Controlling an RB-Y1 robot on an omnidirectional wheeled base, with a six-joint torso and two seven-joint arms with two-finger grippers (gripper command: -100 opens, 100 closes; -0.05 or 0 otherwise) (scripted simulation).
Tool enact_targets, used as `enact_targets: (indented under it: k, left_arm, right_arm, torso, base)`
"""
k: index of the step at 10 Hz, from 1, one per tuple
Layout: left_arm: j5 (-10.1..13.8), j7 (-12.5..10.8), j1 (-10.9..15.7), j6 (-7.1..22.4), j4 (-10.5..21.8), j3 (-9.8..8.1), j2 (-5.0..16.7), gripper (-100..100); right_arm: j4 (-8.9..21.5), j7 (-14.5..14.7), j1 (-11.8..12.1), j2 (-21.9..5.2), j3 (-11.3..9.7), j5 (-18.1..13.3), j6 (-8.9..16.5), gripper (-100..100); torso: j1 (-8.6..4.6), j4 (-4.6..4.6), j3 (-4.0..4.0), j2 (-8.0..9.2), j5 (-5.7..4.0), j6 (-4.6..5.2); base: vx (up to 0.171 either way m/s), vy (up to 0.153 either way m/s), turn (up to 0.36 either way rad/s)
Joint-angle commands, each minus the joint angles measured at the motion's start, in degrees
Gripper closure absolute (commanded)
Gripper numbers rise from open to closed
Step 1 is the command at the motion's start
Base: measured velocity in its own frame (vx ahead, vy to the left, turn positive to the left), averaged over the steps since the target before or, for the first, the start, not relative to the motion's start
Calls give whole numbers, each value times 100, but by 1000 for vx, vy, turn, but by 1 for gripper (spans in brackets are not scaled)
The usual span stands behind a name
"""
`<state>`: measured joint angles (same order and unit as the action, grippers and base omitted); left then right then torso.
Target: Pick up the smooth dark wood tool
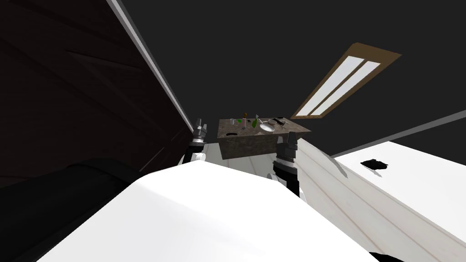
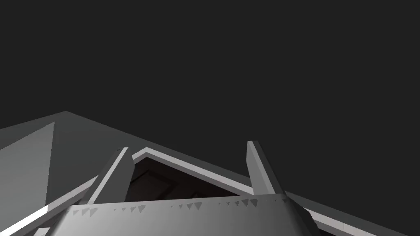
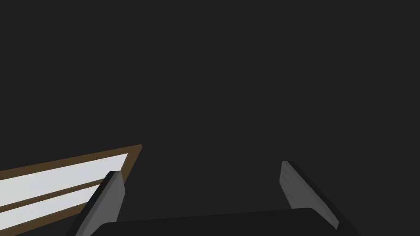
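Note:
A small counter (image 1: 245,144) with a mottled brown stone top stands ahead of me, some way beyond both grippers. On it lie several small items: a slim bottle (image 1: 245,120), green pieces (image 1: 254,123), a white bowl (image 1: 267,128) and a dark slim thing (image 1: 278,121) by the bowl. Which of them is the dark wood tool I cannot tell. My left gripper (image 1: 199,125) (image 2: 188,164) is raised to the left of the counter, open and empty. My right gripper (image 1: 290,140) (image 3: 201,184) hangs before the counter's right end, open and empty too.
A dark wall with pale trim (image 1: 154,68) runs along the left. A brown-framed window (image 1: 336,82) is at the back right. A broad white surface (image 1: 409,191) with a black patch (image 1: 374,164) lies to the right. A dark bulk (image 1: 68,191) sits at lower left.

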<state>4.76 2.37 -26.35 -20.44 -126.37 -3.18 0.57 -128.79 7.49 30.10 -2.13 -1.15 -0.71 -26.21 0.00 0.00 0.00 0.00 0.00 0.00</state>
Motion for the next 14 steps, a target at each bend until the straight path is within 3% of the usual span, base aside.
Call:
enact_targets:
  k: [1, 5, 14]
  left_arm:
    - [43, -35, 34, 131, 4, -20, 171, -100]
    - [295, -237, 234, 781, 14, -139, 687, -100]
    - [712, -562, 576, 2136, 3, -339, 1211, -100]
  right_arm:
    - [0, 0, 0, 0, 0, 0, 0, 0]
    - [0, 0, 0, 0, 0, 0, 0, 0]
    - [0, 0, 0, 0, 0, 0, 0, 0]
  torso:
    - [0, 0, 0, 0, 0, 0]
    - [-11, -2, -7, -12, -2, 2]
    - [-15, -3, -8, -14, -3, 1]
  base:
    - [7, -10, -40]
    - [28, -31, -81]
    - [29, -29, -62]
